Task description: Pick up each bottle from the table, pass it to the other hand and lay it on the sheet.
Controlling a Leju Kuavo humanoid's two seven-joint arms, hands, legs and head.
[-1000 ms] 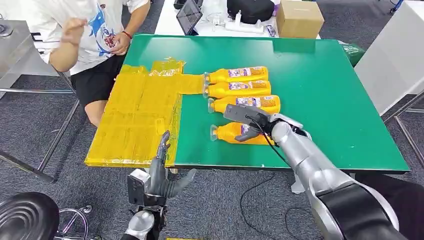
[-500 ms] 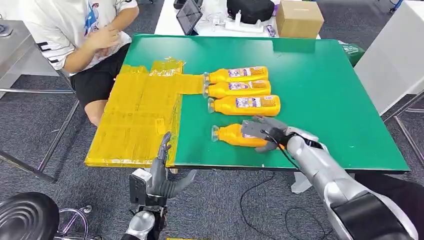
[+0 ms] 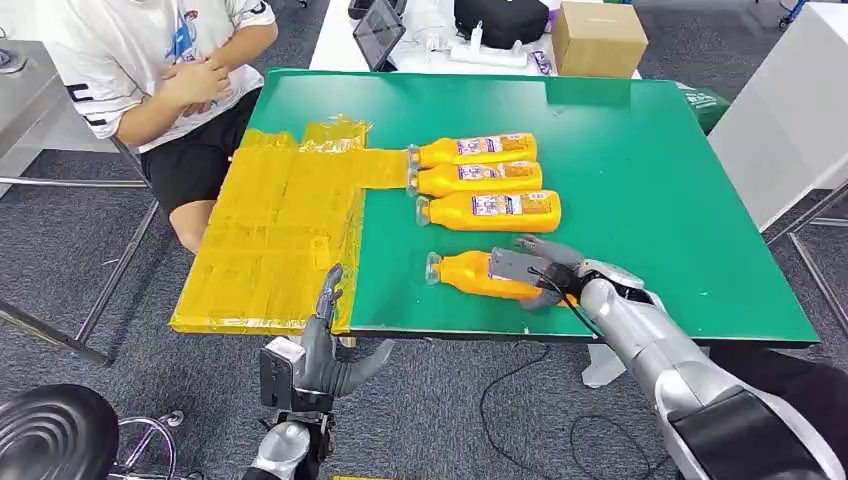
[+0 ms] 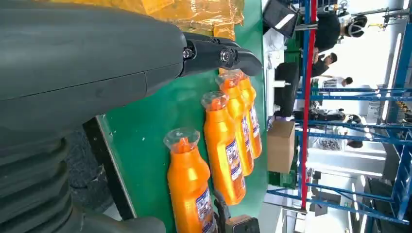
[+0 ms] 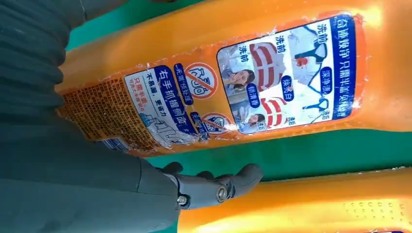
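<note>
Bottles are lying in a row on the green desk [image 3: 660, 180], three together at the middle. The nearest bottle [image 3: 470, 274] is sitting at six o'clock of them, and the right robot hand [image 3: 540, 272] is held open around the label end. The left robot hand [image 3: 328, 345] is hovering open and empty off the desk's near edge, beside the yellow sheet [image 3: 270, 240]. A person [image 3: 150, 70] is sitting at ten o'clock.

A seated person in a white printed T-shirt [image 3: 130, 60] sits at the green table's [image 3: 650, 160] far-left corner, hands clasped. Beyond the far edge stand a brown cardboard box [image 3: 598, 37], a black bag [image 3: 500, 18] and a dark tablet [image 3: 378, 32].
</note>
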